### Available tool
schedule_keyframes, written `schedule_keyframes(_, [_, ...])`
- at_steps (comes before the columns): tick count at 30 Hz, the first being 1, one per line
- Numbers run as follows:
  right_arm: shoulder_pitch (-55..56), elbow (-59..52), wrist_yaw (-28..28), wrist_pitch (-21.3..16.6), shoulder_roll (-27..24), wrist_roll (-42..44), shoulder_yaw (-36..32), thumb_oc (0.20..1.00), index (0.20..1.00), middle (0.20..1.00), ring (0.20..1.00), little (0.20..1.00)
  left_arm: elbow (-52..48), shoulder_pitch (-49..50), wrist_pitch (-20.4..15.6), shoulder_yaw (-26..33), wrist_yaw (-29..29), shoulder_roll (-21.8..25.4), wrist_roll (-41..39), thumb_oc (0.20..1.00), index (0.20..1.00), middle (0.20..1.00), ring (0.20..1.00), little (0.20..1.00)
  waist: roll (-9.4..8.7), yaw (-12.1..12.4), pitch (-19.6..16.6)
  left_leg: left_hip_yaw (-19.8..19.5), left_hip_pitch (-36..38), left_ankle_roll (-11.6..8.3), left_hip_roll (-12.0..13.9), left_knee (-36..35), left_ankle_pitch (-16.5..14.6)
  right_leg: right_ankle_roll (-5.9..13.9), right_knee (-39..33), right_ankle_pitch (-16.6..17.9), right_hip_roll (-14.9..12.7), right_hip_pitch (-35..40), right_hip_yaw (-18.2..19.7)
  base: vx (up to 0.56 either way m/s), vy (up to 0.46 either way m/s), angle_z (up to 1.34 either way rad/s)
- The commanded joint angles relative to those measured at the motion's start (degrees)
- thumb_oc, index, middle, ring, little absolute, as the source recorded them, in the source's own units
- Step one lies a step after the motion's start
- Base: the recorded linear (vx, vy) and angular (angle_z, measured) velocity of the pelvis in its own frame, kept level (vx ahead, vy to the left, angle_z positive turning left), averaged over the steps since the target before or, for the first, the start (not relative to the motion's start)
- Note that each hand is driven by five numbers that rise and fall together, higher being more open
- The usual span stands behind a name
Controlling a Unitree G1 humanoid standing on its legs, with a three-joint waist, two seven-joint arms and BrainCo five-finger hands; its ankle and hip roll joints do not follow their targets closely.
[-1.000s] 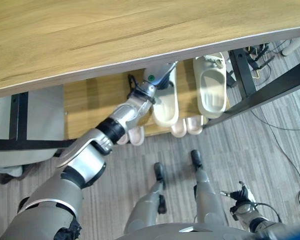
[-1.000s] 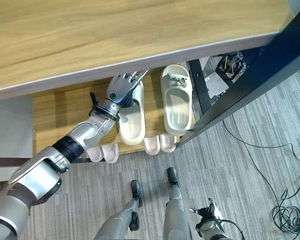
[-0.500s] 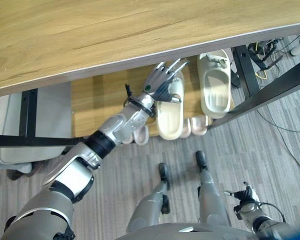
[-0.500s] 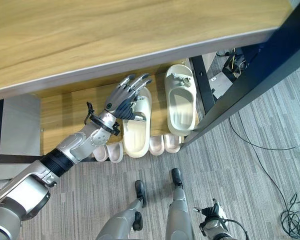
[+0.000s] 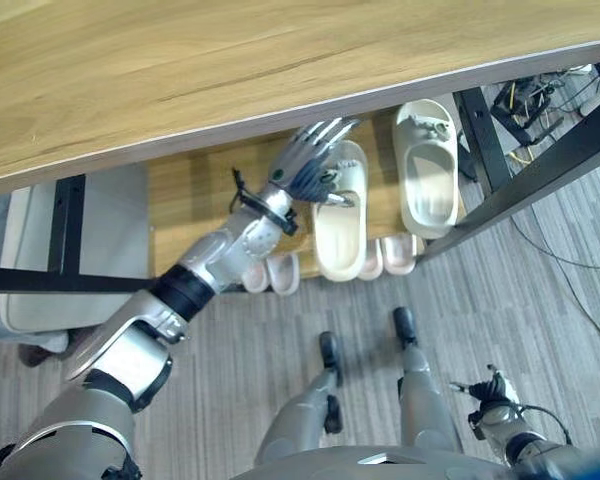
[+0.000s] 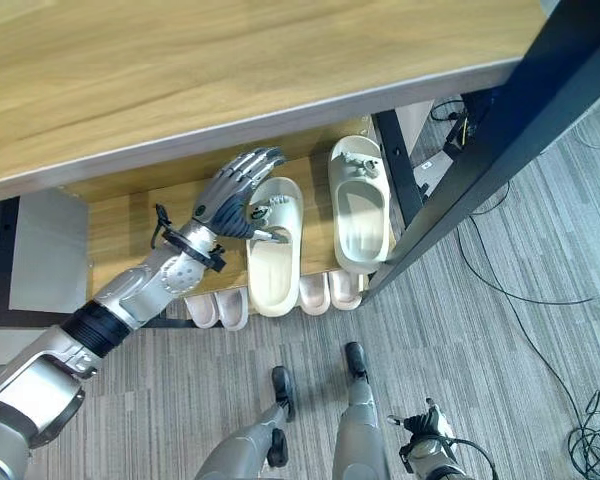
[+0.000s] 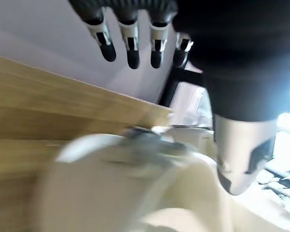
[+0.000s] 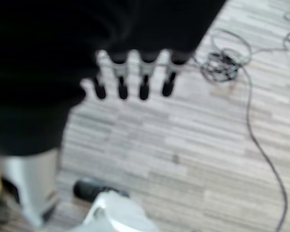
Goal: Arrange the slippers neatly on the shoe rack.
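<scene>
Two cream slippers lie side by side on the shoe rack shelf (image 6: 130, 225), toes pointing far. The right slipper (image 6: 358, 215) sits square; the left slipper (image 6: 273, 245) overhangs the near edge slightly. My left hand (image 6: 230, 192) hovers just beside its strap, fingers straight, holding nothing. My right hand (image 8: 130, 79) hangs over the floor, fingers relaxed. Judged nearly done; minor alignment remains. Pink slippers (image 6: 220, 308) sit on the shelf below.

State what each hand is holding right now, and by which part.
Nothing is held. The left hand hovers open, fingers straight, by the strap end of the left cream slipper on the shoe rack. The right hand hangs low over the floor, holding nothing.
</scene>
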Motion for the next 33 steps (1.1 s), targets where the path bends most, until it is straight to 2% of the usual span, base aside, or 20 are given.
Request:
schedule_keyframes(1, [1.34, -0.93, 0.82, 1.02, -1.98, -0.79, -1.18, 1.000, 1.000, 1.000, 1.000, 1.000, -1.10, 0.45, -1.31, 3.30, -1.33, 3.74, -2.68, 1.000, 1.000, 1.000, 1.000, 1.000, 1.25, 1.25, -1.70, -1.64, -4.59, -1.10, -0.76, 6.25, -4.30, 2.46, 9.59, -6.75, -0.69, -3.64, -4.31, 0.00, 0.000, 0.00])
schedule_keyframes(8, [1.06, -1.40, 1.76, 1.29, -1.90, -0.88, -1.76, 1.000, 1.000, 1.000, 1.000, 1.000, -1.00, 7.26, -1.83, 7.65, -5.19, 9.49, -6.53, 1.000, 1.000, 1.000, 1.000, 1.000, 1.35, 2.21, -1.41, -2.14, -4.70, -1.16, -0.69, 6.63, -4.18, 2.25, 9.74, -6.83, -0.60, -3.44, -4.91, -0.01, -0.008, 0.04])
schedule_keyframes(11, [1.33, -1.70, 2.72, 1.67, -1.78, -0.88, -2.44, 1.000, 1.000, 1.000, 1.000, 1.000, -3.48, 12.81, -2.28, 11.29, -8.53, 12.94, -10.53, 1.000, 1.000, 1.000, 1.000, 1.000, 1.25, 2.86, -1.45, -2.31, -4.65, -1.17, -0.50, 6.89, -4.15, 2.15, 9.90, -7.01, -0.48, -3.15, -5.27, 0.00, 0.000, 0.00])
schedule_keyframes(17, [0.99, -2.08, 3.84, 2.05, -1.75, -1.15, -2.43, 1.000, 1.000, 1.000, 1.000, 1.000, -9.55, 19.06, -3.92, 14.45, -11.91, 16.34, -16.65, 1.000, 1.000, 1.000, 1.000, 1.000, 1.35, 3.37, -1.16, -2.44, -4.76, -1.14, -0.61, 7.08, -4.07, 2.09, 10.24, -6.94, -0.42, -3.24, -5.51, -0.01, 0.002, 0.06])
schedule_keyframes(33, [-0.06, -2.64, 4.68, 2.54, -2.39, -2.23, -1.87, 1.000, 1.000, 1.000, 1.000, 1.000, -19.17, 23.77, -6.19, 12.11, -20.78, 16.51, -30.76, 1.000, 1.000, 1.000, 1.000, 1.000, 1.80, 3.54, -0.66, -2.29, -5.35, -1.00, -0.86, 7.36, -3.85, 2.02, 10.27, -6.55, -0.48, -3.93, -5.28, 0.00, 0.000, 0.00])
